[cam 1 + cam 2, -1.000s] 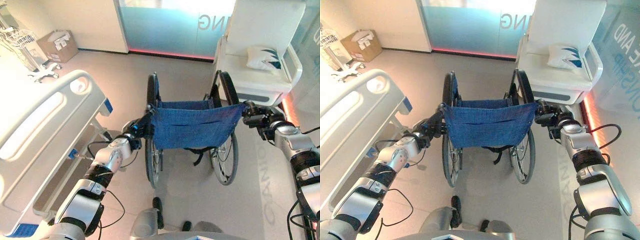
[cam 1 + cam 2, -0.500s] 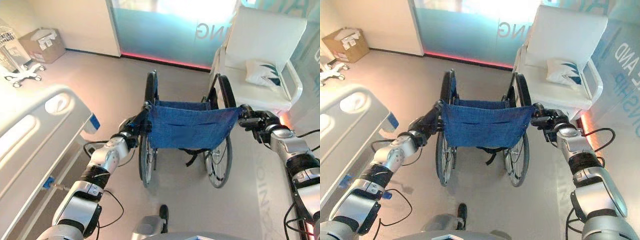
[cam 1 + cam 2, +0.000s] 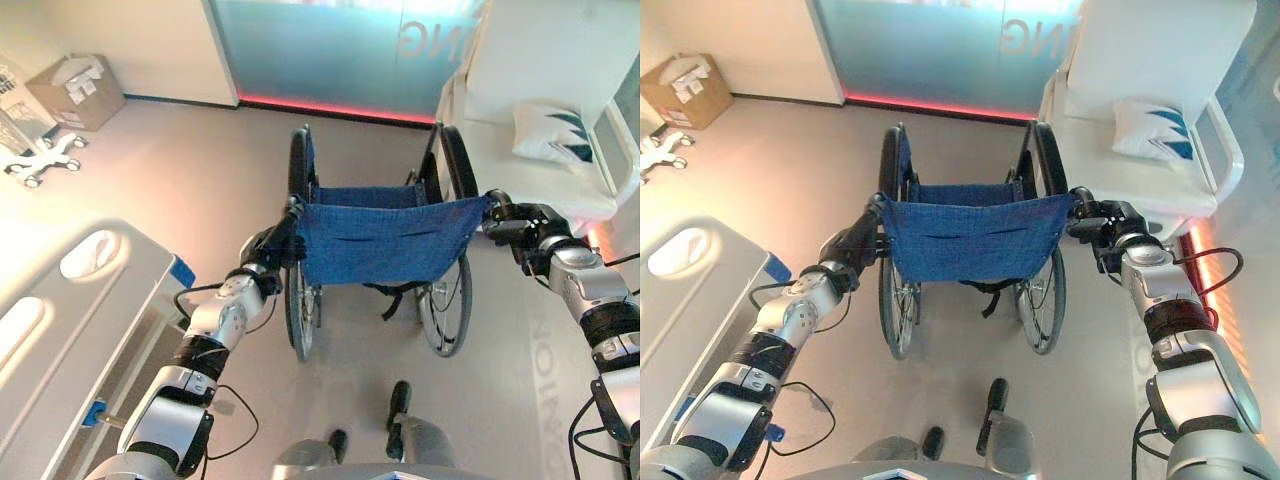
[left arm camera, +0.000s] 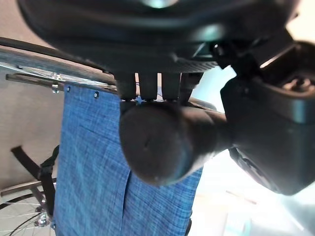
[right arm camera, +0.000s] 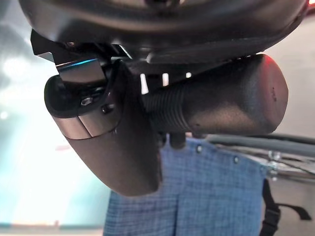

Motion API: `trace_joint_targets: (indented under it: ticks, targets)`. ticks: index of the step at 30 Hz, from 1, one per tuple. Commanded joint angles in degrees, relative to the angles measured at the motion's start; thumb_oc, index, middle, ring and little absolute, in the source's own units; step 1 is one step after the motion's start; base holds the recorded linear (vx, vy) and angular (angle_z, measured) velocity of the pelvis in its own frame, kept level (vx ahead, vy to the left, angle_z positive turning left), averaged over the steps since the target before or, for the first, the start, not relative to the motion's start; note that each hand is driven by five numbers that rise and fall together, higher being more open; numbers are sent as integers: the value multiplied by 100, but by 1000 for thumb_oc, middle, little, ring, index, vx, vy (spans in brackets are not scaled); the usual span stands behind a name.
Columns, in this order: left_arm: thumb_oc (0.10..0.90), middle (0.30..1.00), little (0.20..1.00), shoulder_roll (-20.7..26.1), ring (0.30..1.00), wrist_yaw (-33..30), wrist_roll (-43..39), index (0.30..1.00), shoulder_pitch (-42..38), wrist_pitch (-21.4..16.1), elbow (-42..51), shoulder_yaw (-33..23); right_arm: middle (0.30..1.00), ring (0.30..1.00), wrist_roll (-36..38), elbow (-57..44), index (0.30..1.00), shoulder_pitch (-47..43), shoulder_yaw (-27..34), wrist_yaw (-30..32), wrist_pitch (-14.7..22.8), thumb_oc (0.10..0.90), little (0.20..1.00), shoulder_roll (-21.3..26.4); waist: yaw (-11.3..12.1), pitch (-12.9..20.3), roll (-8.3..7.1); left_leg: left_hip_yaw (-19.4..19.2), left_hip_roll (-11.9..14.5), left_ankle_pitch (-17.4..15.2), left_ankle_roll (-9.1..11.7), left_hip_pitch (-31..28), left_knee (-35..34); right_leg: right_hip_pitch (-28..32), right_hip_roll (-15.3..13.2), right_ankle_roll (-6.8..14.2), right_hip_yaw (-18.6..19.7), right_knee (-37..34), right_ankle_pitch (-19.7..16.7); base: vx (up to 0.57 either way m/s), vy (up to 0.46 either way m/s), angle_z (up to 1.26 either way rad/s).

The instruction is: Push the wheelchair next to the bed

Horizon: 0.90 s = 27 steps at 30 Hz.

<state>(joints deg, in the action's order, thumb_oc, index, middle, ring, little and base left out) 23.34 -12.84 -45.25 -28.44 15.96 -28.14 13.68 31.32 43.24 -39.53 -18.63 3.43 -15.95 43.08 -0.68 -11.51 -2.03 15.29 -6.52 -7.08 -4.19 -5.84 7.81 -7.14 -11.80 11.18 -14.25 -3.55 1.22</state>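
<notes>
Blue-backed wheelchair (image 3: 380, 240), black wheels, upright beside bed (image 3: 90, 300)

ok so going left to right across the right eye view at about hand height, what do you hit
bed → left hand on its push handle → wheelchair with the blue backrest → right hand on the other handle → white armchair

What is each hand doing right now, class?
Left hand: closed on the wheelchair's left push handle.
Right hand: closed on the right push handle.
</notes>
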Motion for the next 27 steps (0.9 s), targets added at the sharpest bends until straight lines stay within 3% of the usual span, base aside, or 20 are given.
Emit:
trace_joint_targets:
  ticks: [1,5,6,7,8,10,11,14,15,19,20,21,23,25,27]
  targets:
    - [400,300,300,-34,300,237,309,300,100,-518,262,530,300,300,-46,-40,300,-1321,-142,-901,803,400,300,-413,344,435,-106,-1547,-43,-742,90,-267,137,-457,-37,-50,275,795,-1169,262,-329,100]
    - [400,300,300,-88,300,118,173,300,150,-539,218,489,300,300,-67,55,300,-1352,-258,-895,787,400,300,-384,298,576,-111,-1697,160,-850,267,-329,485,-286,8,-149,218,1135,-891,271,-353,108]
    - [400,300,300,-76,300,5,66,300,153,-526,236,450,300,300,-108,-22,300,-1349,-367,-790,717,400,300,-413,229,641,-27,-1769,434,-548,464,-419,824,-191,176,-315,182,1281,-608,235,-340,84]
    - [400,300,300,-69,300,-39,47,300,151,-537,240,444,300,300,-102,-41,300,-1346,-387,-770,705,400,300,-418,205,672,-34,-1771,459,-417,505,-405,880,-181,186,-351,168,1273,-584,319,-495,76]
    - [400,300,300,-71,300,-169,-75,300,164,-577,291,435,300,300,-81,-119,300,-1339,-500,-673,672,400,300,-423,164,701,41,-1833,625,172,731,-307,1519,-20,375,-561,127,1298,-358,186,-339,37]
    - [400,300,300,-61,300,-280,-119,300,172,-632,363,417,300,300,-92,-166,300,-1326,-560,-626,680,400,300,-387,142,693,-5,-1975,631,591,840,-6,2286,158,428,-750,96,1268,-209,172,-350,8]
    - [400,300,300,-67,300,-337,-138,300,161,-670,394,416,300,300,-95,-189,300,-1312,-602,-587,690,400,300,-361,147,640,-14,-2086,675,652,890,295,2972,328,480,-878,44,1264,-88,150,-309,0]
    - [400,300,300,-98,300,-418,-158,300,106,-721,405,432,300,300,-108,-207,300,-1293,-610,-500,700,400,300,-318,152,569,-81,-2303,844,741,916,812,3476,572,502,-1013,-67,1259,78,148,-233,6]
    - [400,300,300,-144,300,-399,-67,300,50,-740,350,439,300,300,-96,-134,300,-1340,-597,-460,709,400,300,-276,217,453,-76,-2464,1013,579,847,1072,3202,829,554,-1019,-167,1265,202,199,-158,32]
    - [400,300,300,-104,300,-387,-2,300,-9,-795,244,430,300,300,-121,113,300,-1602,-645,-479,706,400,300,-282,371,361,-2,-2773,990,668,797,1048,1742,1170,720,-944,-282,1246,408,250,-96,22]
    - [400,300,300,-110,300,-411,4,300,-25,-852,164,434,300,300,-84,208,300,-1724,-661,-457,687,400,300,-280,503,363,45,-2908,870,854,809,1252,909,1428,890,-936,-299,1141,504,344,-70,-3]
    - [400,300,300,-114,300,-425,-2,300,-24,-870,155,436,300,300,-79,217,300,-1734,-661,-447,684,400,300,-280,527,366,45,-2921,836,881,807,1290,819,1474,909,-932,-291,1116,518,492,-65,0]
    - [400,300,300,-103,300,-486,-54,300,66,-983,164,430,300,300,-46,188,300,-1676,-668,-425,691,400,300,-229,670,444,132,-3010,839,1306,910,1666,-256,1917,1166,-900,-185,969,736,455,-26,-4]
    - [400,300,300,-63,300,-503,-114,300,205,-971,287,382,300,300,-42,168,300,-1546,-640,-509,743,400,300,-157,784,503,104,-3038,805,1654,969,1701,-735,2195,1235,-914,-99,884,905,436,-27,-24]
    - [400,300,300,-7,300,-495,-159,300,321,-900,411,270,300,300,-83,197,300,-1484,-573,-668,801,400,300,-124,878,541,95,-3117,827,1649,849,1788,-548,2260,1265,-955,-107,929,998,346,-10,-39]
